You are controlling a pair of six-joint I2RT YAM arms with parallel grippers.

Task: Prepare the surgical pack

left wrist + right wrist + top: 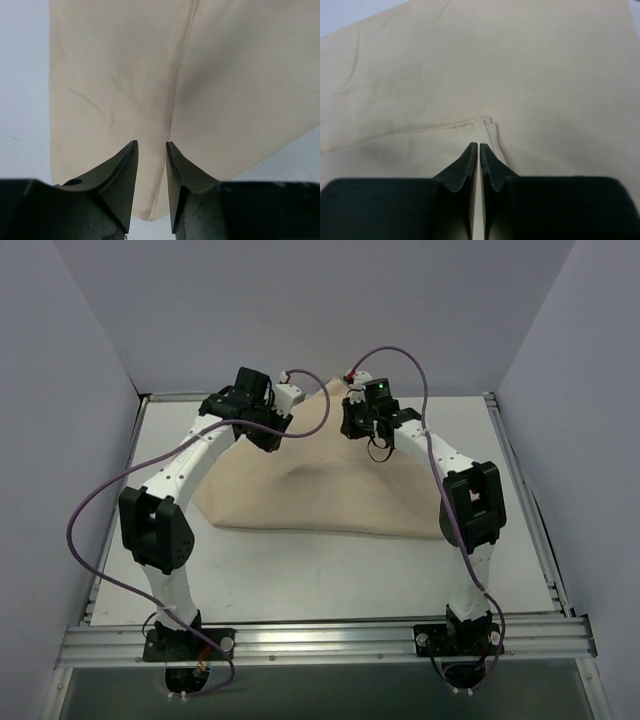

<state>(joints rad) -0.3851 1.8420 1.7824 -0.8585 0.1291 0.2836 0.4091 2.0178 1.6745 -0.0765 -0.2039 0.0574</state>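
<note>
Your right claw (478,145) is nearly closed above the beige cloth (320,480), near its folded corner. Your left claw (151,143) stands released, hovering well above the cloth.

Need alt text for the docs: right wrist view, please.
Dark jaws of the right gripper meet, nearly closed, at a folded, hemmed corner of the beige cloth, hovering above it. Cloth fills almost the whole view.

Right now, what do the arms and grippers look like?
Left arm and right arm: white links, black joint housings, looping purple cables. Left gripper and right gripper: two dark, wedge-shaped fingers each. A green light glows on the right wrist.
</note>
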